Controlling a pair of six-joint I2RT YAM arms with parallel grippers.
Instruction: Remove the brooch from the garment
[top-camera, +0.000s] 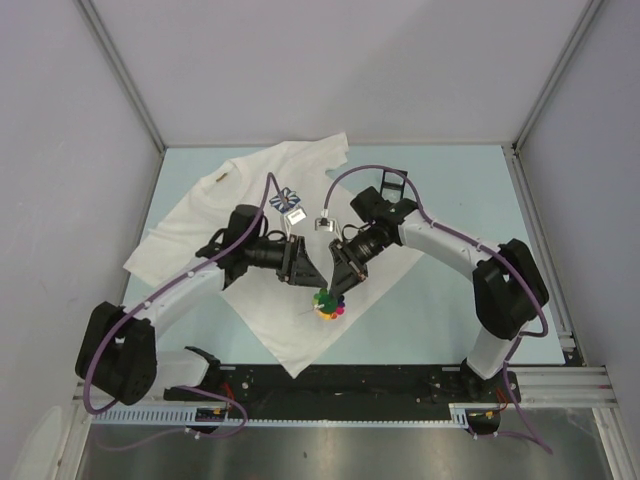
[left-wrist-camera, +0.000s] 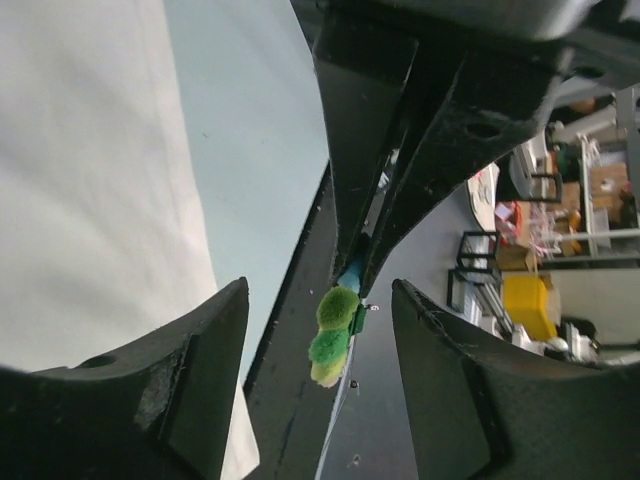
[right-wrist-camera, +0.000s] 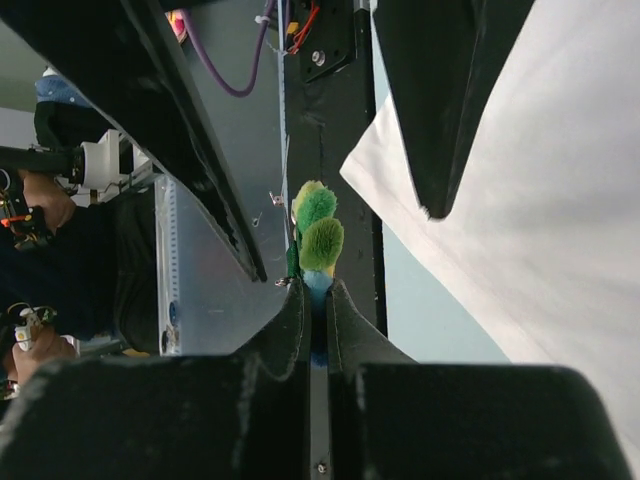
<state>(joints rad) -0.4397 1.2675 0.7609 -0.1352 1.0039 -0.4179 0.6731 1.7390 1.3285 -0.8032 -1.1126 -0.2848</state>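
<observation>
right gripper (right-wrist-camera: 318, 292) clenches the light, soft green-and-yellow fuzzy brooch (right-wrist-camera: 320, 240) by its likely firmer blue base, left gripper (top-camera: 302, 275) released, near white fabric t-shirt (right-wrist-camera: 560, 200).

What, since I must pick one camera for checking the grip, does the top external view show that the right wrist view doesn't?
Only top external: the whole T-shirt spread out, with its collar label. Only right wrist: close up, the right gripper shut on the brooch, and a person at the frame's left edge. Both: the brooch, the T-shirt's white fabric, the open left gripper.
</observation>
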